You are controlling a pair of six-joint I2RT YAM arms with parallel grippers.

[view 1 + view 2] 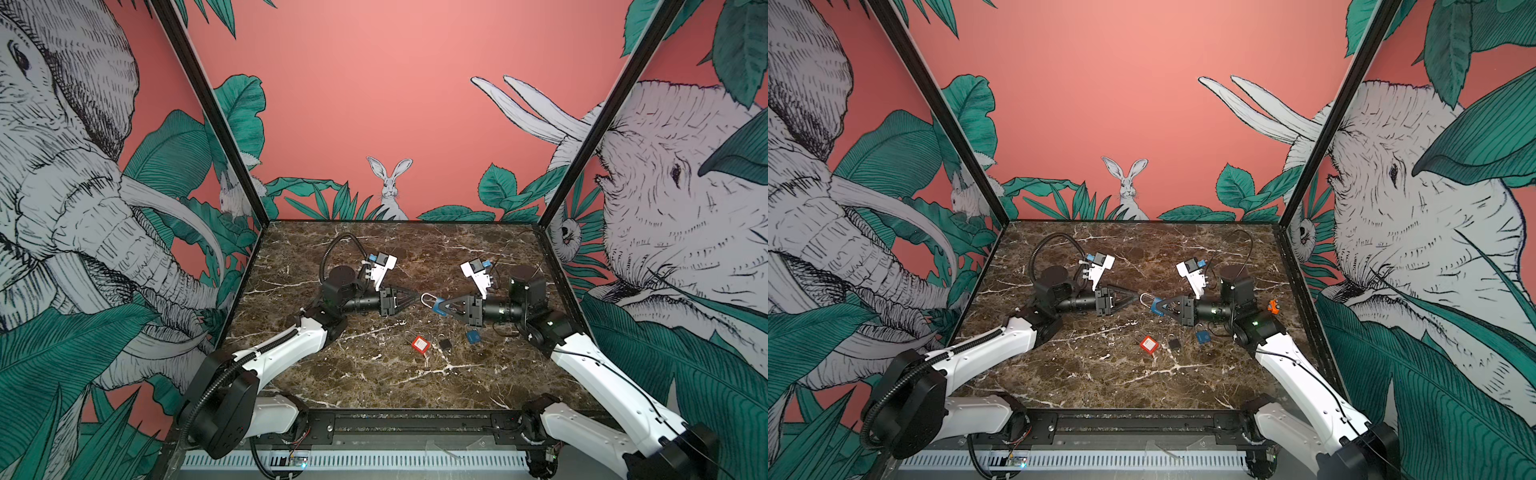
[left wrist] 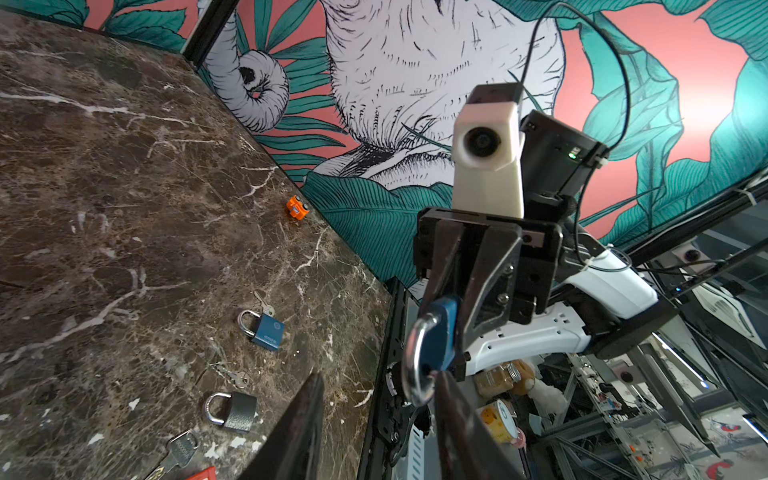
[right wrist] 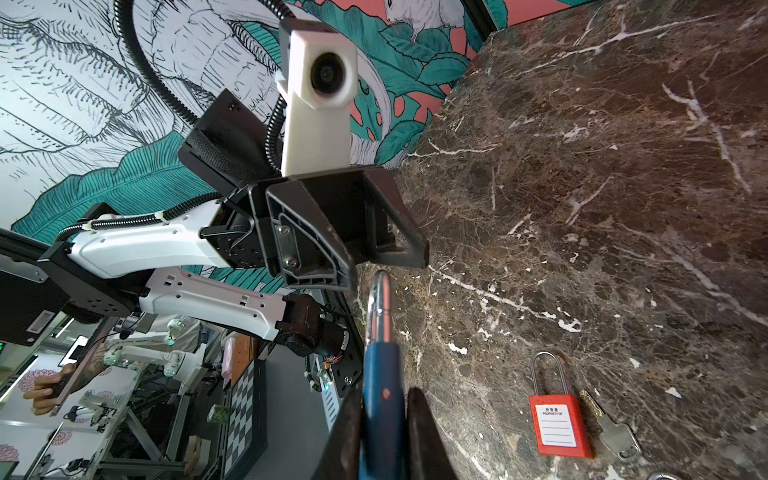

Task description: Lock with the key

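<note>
A blue padlock with a silver shackle hangs above the table's middle. My right gripper is shut on its body. The shackle points at my left gripper, which is open, its jaws apart around the shackle's end. One of its fingers lies against the shackle. Neither gripper holds a key. A key lies flat on the marble by the red padlock.
On the table lie a red padlock, a grey padlock with a small key, and a small blue padlock with its key. An orange toy sits by the right wall.
</note>
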